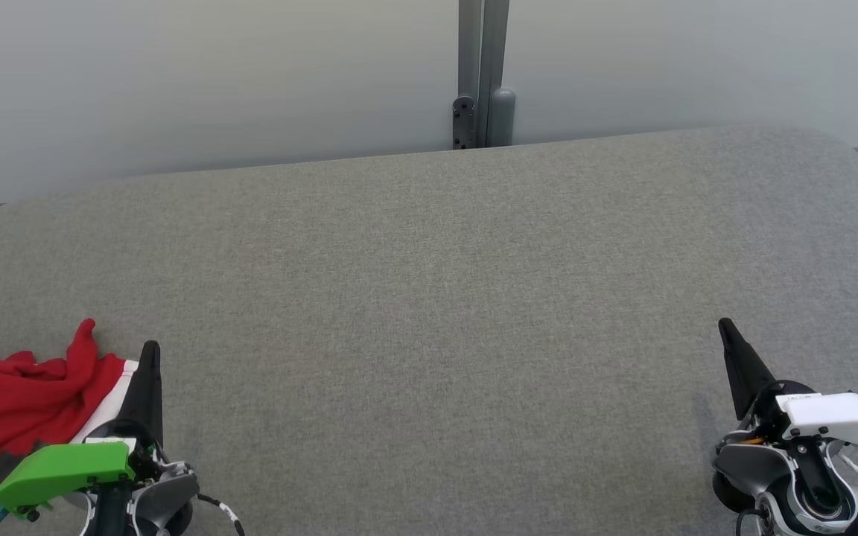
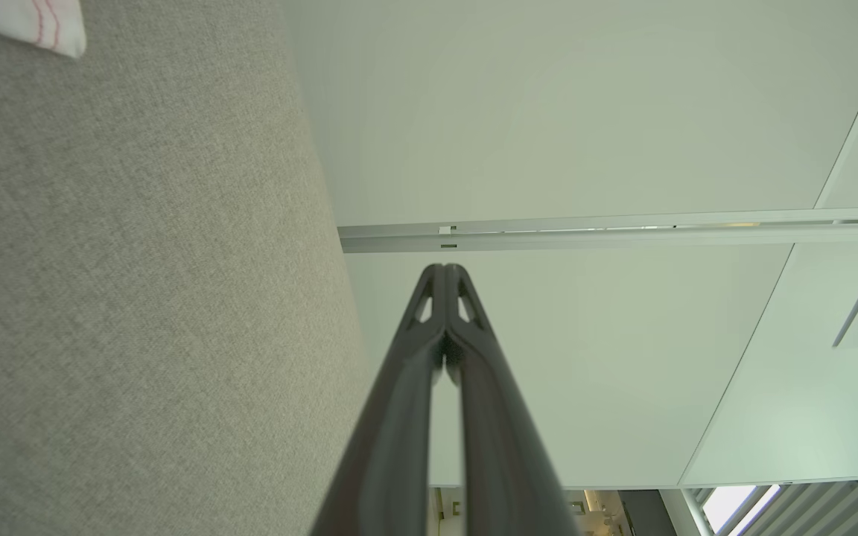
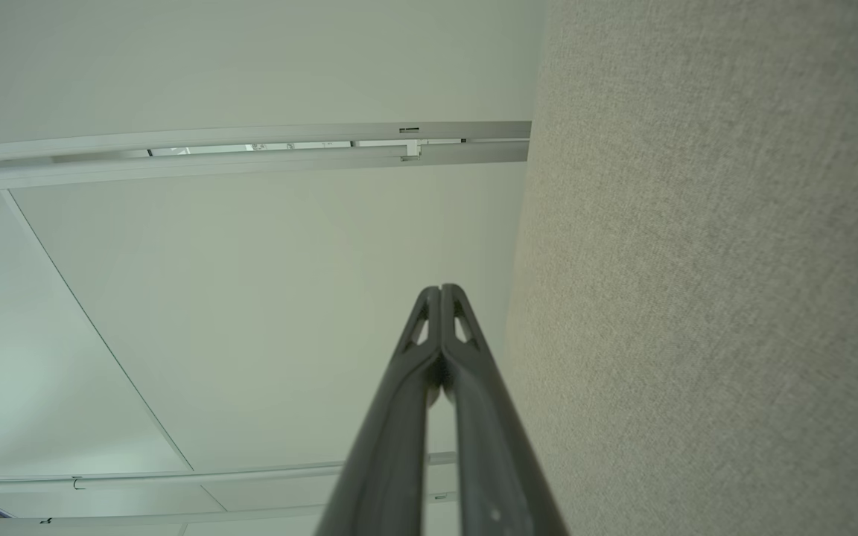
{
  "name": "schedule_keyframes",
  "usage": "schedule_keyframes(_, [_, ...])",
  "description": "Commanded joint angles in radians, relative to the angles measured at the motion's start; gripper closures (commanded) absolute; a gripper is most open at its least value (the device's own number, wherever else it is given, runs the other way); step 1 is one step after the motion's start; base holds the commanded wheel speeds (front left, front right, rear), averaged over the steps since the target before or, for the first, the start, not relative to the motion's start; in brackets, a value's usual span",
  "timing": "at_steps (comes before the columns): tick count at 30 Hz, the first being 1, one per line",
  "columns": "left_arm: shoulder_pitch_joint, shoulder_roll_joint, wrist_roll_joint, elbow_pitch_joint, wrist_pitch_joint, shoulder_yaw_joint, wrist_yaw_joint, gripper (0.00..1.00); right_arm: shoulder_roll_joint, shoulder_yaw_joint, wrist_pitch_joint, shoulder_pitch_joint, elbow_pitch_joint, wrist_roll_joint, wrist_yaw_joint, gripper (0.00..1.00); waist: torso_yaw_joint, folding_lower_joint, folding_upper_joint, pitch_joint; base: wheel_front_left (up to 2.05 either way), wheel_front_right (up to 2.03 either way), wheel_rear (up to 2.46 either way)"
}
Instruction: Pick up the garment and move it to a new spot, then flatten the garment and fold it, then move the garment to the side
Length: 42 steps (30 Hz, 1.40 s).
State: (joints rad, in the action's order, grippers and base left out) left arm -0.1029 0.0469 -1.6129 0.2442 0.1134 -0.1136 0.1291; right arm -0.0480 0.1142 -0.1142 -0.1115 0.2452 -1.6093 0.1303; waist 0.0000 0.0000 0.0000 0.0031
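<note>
The garment is red with white trim and lies crumpled at the lower left of the grey fabric surface in the head view, running off the left edge. A white corner of the garment with a thin red stripe shows at the top left of the left wrist view. My left gripper rests just right of the cloth, shut, nothing between its fingers. My right gripper sits at the lower right, far from the garment, also shut and empty.
The grey padded surface spreads wide between the two grippers. A pale wall with a grey vertical post stands behind its far edge.
</note>
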Motion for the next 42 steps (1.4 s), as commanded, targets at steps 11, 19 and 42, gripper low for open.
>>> schedule_keyframes(11, [-0.012, 0.007, 0.000, -0.002, 0.004, -0.002, 0.006, 1.00, -0.005, 0.001, -0.002, 0.009, -0.005, -0.007, 0.001, 1.00, 0.000, 0.0000, 0.0000, 0.000, 0.00, 0.00, 0.00])
schedule_keyframes(19, [0.013, -0.005, 0.000, 0.020, -0.001, 0.002, -0.001, 0.00, 0.006, -0.002, 0.000, 0.009, 0.019, 0.001, 0.000, 0.00, 0.000, 0.0000, 0.0000, 0.000, 0.00, 0.00, 0.00])
schedule_keyframes(42, [0.010, -0.005, 0.215, 0.023, -0.102, 0.041, -0.001, 0.00, -0.014, -0.062, 0.102, -0.003, 0.001, 0.213, 0.000, 0.00, 0.000, 0.0000, 0.0000, 0.004, 0.00, 0.00, 0.00])
